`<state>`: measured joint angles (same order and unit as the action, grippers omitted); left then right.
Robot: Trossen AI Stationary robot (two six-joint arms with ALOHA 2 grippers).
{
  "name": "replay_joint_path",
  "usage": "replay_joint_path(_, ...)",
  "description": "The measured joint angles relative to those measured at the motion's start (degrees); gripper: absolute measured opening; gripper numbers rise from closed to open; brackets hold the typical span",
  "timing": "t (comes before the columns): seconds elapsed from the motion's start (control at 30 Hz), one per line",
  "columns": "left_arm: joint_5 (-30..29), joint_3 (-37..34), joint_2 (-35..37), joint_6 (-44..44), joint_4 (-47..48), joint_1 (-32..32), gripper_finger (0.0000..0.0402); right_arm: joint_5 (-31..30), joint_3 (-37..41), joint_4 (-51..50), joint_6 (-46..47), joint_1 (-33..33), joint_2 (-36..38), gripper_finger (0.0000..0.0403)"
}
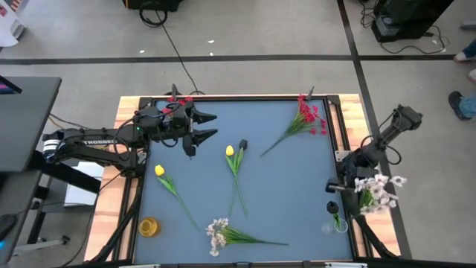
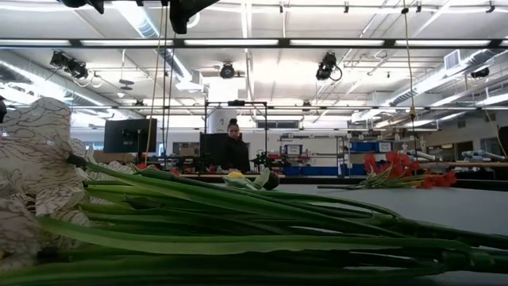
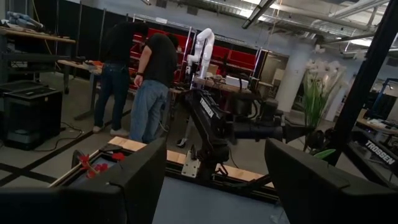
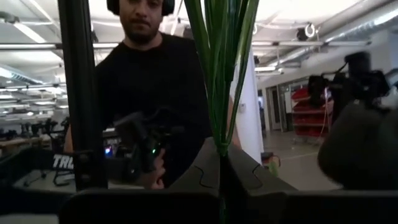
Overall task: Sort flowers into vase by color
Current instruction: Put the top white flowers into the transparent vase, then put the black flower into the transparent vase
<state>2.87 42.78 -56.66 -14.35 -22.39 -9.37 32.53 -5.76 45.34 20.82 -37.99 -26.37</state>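
Overhead, two yellow tulips point(image 1: 159, 170), seemingly two white sprays point(image 1: 217, 232), one in the clamped right hand point(image 1: 355, 186); left hand point(image 1: 207, 126) wide.

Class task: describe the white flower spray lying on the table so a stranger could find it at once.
Start at the blue table and go to its near edge. The white spray lies there beside the amber vase. It alone rests flat; the other white spray is in the right gripper.

Table surface point(image 1: 290, 193): blue-grey mat, wooden border.
Floor point(image 1: 260, 37): grey, dark tape lines, black cable point(image 1: 172, 45) trailing across.
Monitor point(image 2: 129, 135): dark, in the room behind the table.
Persons point(image 3: 149, 81): at least 3, two of them standing at a workbench, backs turned.
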Motion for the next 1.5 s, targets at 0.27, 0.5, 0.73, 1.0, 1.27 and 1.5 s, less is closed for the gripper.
replay_joint_path(0.27, -0.01, 0.00, -0.01, 0.00, 0.00, 0.00, 0.0277, -0.58, 0.00, -0.11, -0.18, -1.34, -5.29, 0.0009)
replay_joint_path(0.5, -0.02, 0.00, 0.00, 0.00, 0.00, 0.02, 0.0277, -0.13, 0.00, -0.13, 6.51, -1.34, -6.65, 0.0067)
replay_joint_path(0.73, 0.00, 0.00, 0.00, 0.00, -0.01, 0.01, 0.0277, -0.15, -0.02, 0.03, 6.68, -1.34, -6.54, 0.0125)
replay_joint_path(1.0, -0.01, 0.00, 0.00, 0.00, -0.02, 0.02, 0.0277, -1.40, -0.02, 3.91, 8.16, -1.31, -3.06, 0.0126)
replay_joint_path(1.27, 0.00, 0.00, 0.00, 0.00, 0.00, 0.02, 0.0277, -8.64, -0.13, 13.09, 7.07, -1.16, 2.06, 0.0126)
replay_joint_path(1.5, -0.02, 0.00, 0.00, 0.00, -0.02, 0.02, 0.0277, -12.81, -0.13, 10.45, 8.53, -1.16, 2.58, 0.0133)
